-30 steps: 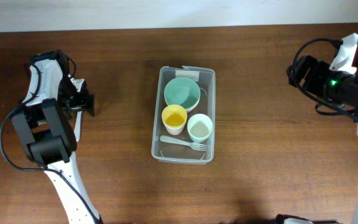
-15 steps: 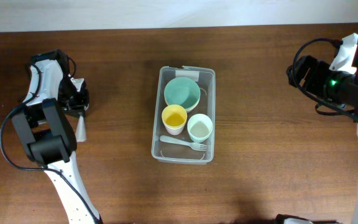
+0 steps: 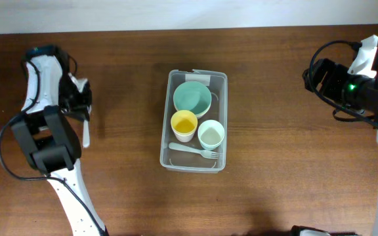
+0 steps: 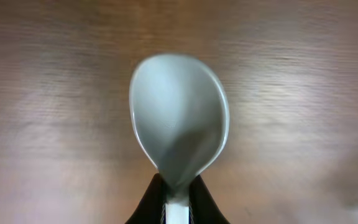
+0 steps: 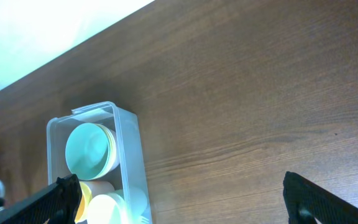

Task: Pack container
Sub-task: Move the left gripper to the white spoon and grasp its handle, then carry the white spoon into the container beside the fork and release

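**Left claw grips a spoon off to one side of the container; right claw is spread wide**

The brown wooden table lies under both claws. The container, a clear rectangular tub with rounded corners, stands on it between the two claws and well apart from each. It is off to the right of the left claw. In the right wrist view it shows at the lower left, next to one of the black fingers of the right claw.

A white label sits at one short end of the container. Nearest the label is a teal bowl. Next come a yellow cup and a pale mint cup, side by side. A pale fork lies crosswise at the other short end.

The right claw stands wide open with nothing between its fingers.

The left claw is clamped on the handle of a pale grey spoon. The bowl of the spoon juts out ahead of the fingertips over the wood. From overhead the spoon shows as a thin pale strip running out from the claw. I cannot tell whether it touches the table.
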Controlling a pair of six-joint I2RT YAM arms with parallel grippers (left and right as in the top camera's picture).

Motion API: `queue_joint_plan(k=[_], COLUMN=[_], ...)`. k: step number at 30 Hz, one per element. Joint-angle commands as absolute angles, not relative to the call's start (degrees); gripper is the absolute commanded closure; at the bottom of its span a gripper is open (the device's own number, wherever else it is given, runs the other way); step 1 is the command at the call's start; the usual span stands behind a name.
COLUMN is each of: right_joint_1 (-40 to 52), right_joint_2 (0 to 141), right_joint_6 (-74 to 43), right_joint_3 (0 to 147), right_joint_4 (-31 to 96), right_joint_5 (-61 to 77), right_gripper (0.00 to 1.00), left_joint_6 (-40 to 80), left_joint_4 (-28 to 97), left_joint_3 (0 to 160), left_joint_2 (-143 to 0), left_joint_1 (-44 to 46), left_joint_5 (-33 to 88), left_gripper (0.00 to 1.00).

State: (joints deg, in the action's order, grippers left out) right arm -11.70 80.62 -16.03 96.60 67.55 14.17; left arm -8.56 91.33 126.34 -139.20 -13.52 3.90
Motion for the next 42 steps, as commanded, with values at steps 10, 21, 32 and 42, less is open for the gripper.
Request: queue_joint_plan(k=[10,21,32,42], right_joint_1=[-12.08,-12.08,-12.08,-12.08], right_joint_2=[80.4,80.4,80.4,80.4], right_joint_6=[-15.42,-15.42,-15.42,-15.42], right_joint_3=[97.19,97.19,97.19,97.19], right_joint_4=[67.53,67.53,67.53,67.53], right_joint_5=[13.65,13.65,13.65,13.65], right_gripper=[0.01,0.01,0.01,0.01], left_joint_6=[-25.36,-49.52,-64.4,-67.72], left_joint_4=[96.71,96.71,93.86,92.01], left_joint_3=[144.18,138.8,116.75,111.15], left_joint_2=[-120.05,-116.44,-116.44,-116.44], left_joint_1=[1.87,20.1,27.42,34.83], left_joint_5=[10.24,10.31,14.52,17.19], left_gripper=[0.99,0.99,0.99,0.99])
